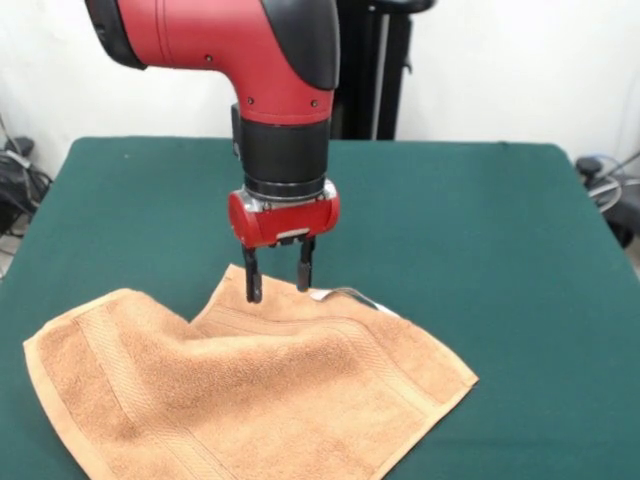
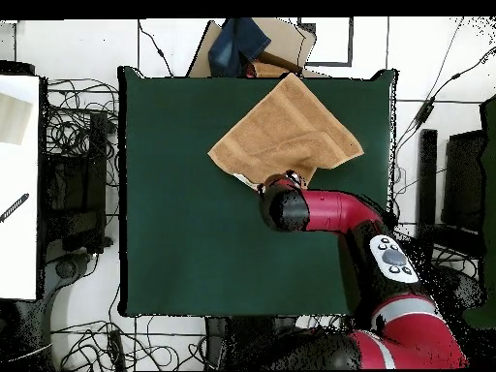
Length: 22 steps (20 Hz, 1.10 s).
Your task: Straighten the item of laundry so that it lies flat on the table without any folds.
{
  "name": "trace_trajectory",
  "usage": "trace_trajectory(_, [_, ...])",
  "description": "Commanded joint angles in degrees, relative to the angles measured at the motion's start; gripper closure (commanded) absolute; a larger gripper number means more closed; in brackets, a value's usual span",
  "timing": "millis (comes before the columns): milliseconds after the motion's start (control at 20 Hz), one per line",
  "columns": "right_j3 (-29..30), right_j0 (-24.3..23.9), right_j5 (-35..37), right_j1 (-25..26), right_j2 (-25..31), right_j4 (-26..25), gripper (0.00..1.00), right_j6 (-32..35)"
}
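Because the towel (image 1: 250, 385) lies rumpled near the camera-side edge of the table (image 1: 480, 220), with a fold dipping toward its far edge, I have the gripper (image 1: 279, 285) moving down over that edge — fingers parted, holding nothing, tips still above the cloth. Overhead, the arm hides the fingertips, but the towel's whole skewed outline shows — front view crops it.

You are looking at a towel (image 1: 250, 390) of thick, looped terry cloth, matt and nubby, with a flatter woven band running just below the fingers (image 1: 252, 280). Those fingers are showing as dull black, apparently plastic. Above them the gripper (image 1: 279, 283) housing is gleaming in glossy red plastic. Behind the fingers the table (image 1: 480, 230) is lying matt, felt-like green.
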Motion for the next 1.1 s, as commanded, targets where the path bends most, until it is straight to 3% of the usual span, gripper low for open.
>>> trace_trajectory(50, [-1.4, 1.3, -4.1, 5.4, -3.1, 3.3, 0.00, 15.0])
trace_trajectory(550, [-3.6, -1.1, -10.0, 12.3, -1.7, 3.7, 0.00, 13.6])
trace_trajectory(1100, [-3.5, -4.1, -12.4, 15.5, 1.1, 3.9, 0.00, 11.6])
